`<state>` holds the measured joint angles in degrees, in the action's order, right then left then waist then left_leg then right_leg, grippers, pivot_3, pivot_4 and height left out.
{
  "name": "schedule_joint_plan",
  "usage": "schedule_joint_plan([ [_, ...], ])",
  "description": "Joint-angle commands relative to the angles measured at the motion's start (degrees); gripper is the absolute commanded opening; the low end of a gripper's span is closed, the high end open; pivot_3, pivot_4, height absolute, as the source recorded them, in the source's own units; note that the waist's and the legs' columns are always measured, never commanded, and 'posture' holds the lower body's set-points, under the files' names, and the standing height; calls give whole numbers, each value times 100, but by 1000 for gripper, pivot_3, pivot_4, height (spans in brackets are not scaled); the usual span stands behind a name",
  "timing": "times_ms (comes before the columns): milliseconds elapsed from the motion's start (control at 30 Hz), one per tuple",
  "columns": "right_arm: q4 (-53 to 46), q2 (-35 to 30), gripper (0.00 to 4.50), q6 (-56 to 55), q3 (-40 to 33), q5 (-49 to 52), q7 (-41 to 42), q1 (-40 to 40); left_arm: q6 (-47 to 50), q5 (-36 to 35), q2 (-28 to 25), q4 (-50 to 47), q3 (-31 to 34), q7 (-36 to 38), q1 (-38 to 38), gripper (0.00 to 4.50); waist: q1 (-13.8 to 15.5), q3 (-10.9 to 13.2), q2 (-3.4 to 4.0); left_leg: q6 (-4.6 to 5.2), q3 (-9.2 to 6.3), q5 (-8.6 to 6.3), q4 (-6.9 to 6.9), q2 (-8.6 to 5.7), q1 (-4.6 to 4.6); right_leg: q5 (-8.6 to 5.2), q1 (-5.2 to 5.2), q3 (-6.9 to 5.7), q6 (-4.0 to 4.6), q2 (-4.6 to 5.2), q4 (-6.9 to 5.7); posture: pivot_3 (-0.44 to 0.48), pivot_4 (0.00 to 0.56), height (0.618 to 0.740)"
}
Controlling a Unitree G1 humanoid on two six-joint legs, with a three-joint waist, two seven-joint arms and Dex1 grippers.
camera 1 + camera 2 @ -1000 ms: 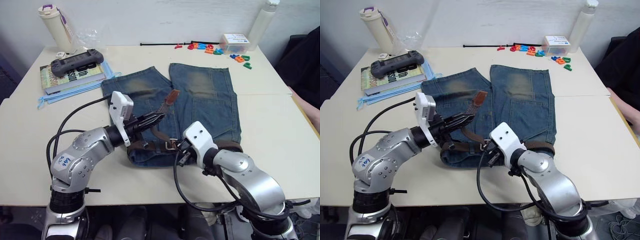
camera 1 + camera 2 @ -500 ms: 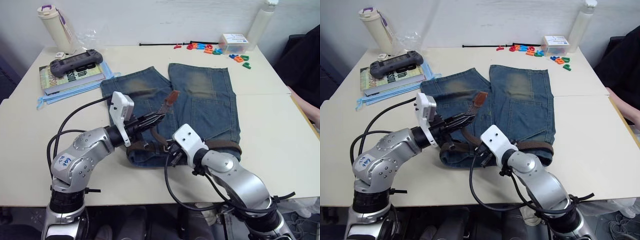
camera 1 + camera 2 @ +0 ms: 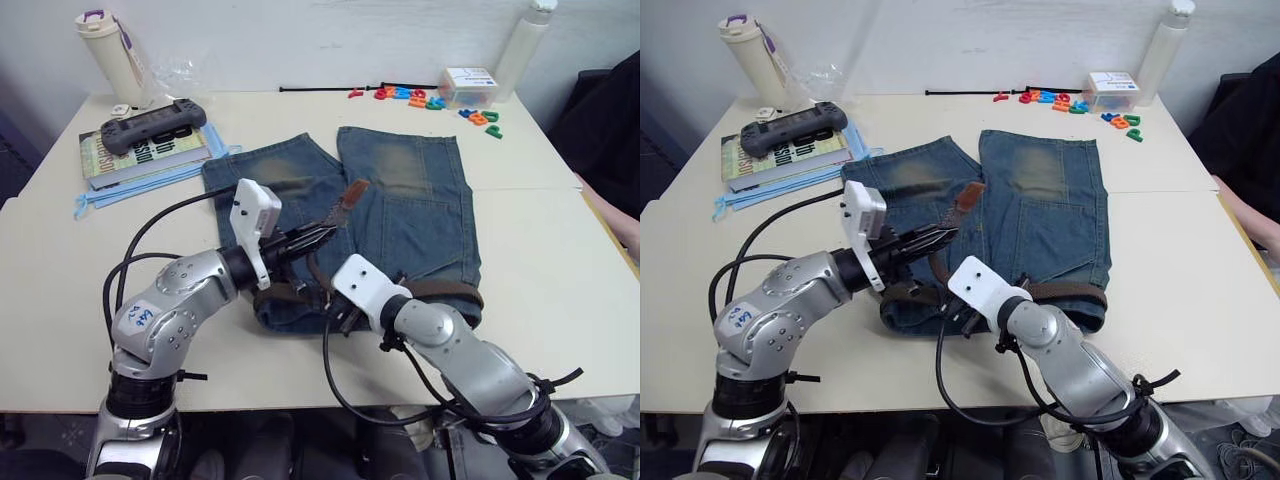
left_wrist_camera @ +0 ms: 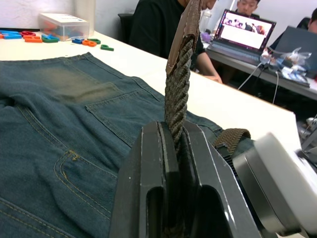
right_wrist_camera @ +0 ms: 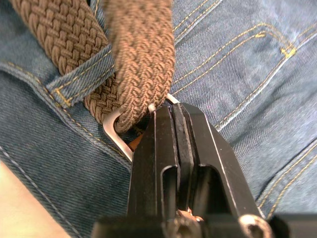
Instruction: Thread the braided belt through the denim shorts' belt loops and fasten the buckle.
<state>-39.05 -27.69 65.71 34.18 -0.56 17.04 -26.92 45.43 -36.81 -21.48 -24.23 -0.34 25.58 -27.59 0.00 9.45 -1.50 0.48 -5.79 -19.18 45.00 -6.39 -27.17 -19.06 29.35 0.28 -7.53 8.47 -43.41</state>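
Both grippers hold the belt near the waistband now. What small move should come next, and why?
Probably the left gripper should draw the braided belt a little further through the buckle. It is shut on the strap, whose free end stands up slack, while the right gripper, shut on the buckle, steadies the frame at the waistband of the denim shorts. The buckle looks not yet fastened.

The right pincer [image 5: 171,111] is covering most of the buckle [image 5: 115,133], leaving just a silver corner showing under the braided belt [image 5: 141,59]. The picture's top edge is cutting off the belt's tip, and the prong is staying hidden.
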Motion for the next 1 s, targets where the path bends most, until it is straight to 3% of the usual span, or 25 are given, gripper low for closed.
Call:
schedule_joint_plan([
  [33,204,-322,22,-226,878,-188,304,25,-191,335,135,231,-284,-62,-263,0,-2,-3,-6,0,-1,0,1,0,0,0,-2,-2,0,0,2,0,150,654],
  [267,554,-748,22,-808,1756,-945,704,-175,-641,878,479,1351,-733,287,-990,0,-19,-14,-21,0,-1,-1,-2,4,8,0,-7,-2,0,-2,3,0,150,654],
  [500,773,-630,22,-885,1952,-1197,1111,29,-592,924,1185,2295,-729,384,-2016,0,-11,-20,-29,2,-6,-4,-17,6,64,0,-65,-11,-1,-5,24,0,150,654],
  [833,956,-878,22,-1103,2891,-2293,2001,-181,-899,1437,2004,3190,-1153,501,-2683,0,17,-29,-28,4,-10,3,-85,-1,115,6,-110,-22,-14,-2,79,0,150,654],
  [1000,1066,-964,22,-1489,3187,-2928,2711,-157,-1240,1749,2326,3901,-1172,599,-3055,0,46,-30,-24,43,-19,-11,-160,1,220,14,-229,-76,-29,-3,165,0,150,654],
])
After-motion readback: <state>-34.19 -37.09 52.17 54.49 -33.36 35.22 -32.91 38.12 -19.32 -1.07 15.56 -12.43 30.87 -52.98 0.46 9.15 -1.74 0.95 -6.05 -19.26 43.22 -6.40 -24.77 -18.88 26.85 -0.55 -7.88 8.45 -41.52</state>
